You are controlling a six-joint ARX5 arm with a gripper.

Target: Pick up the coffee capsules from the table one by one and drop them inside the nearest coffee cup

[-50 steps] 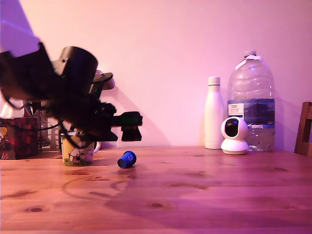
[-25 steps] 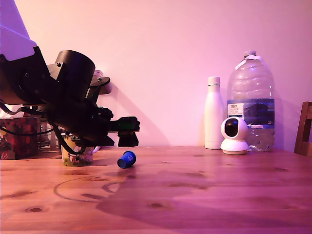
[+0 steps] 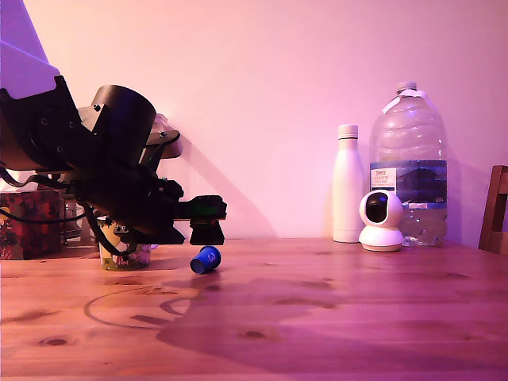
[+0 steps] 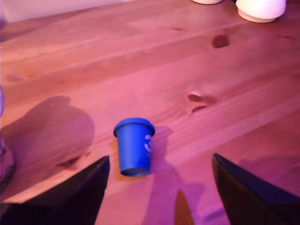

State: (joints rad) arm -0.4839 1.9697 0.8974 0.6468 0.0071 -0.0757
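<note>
The capsule [image 4: 134, 146] lies sideways on the desk [image 4: 243, 84], probably light, stiff and slippery; the open claw [image 4: 159, 161] should pinch its tapered sides.

- coffee capsule [image 3: 206, 259]: glossy dark blue
- coffee cup [image 3: 129, 257]: yellow-green cartoon print
- tabletop [image 3: 357, 305]: reddish-brown knotty pine grain
- end effector [image 3: 208, 231]: black
- insulated bottle [image 3: 348, 184]: plain white
- water jug [image 3: 408, 167]: clear, blue label
</note>
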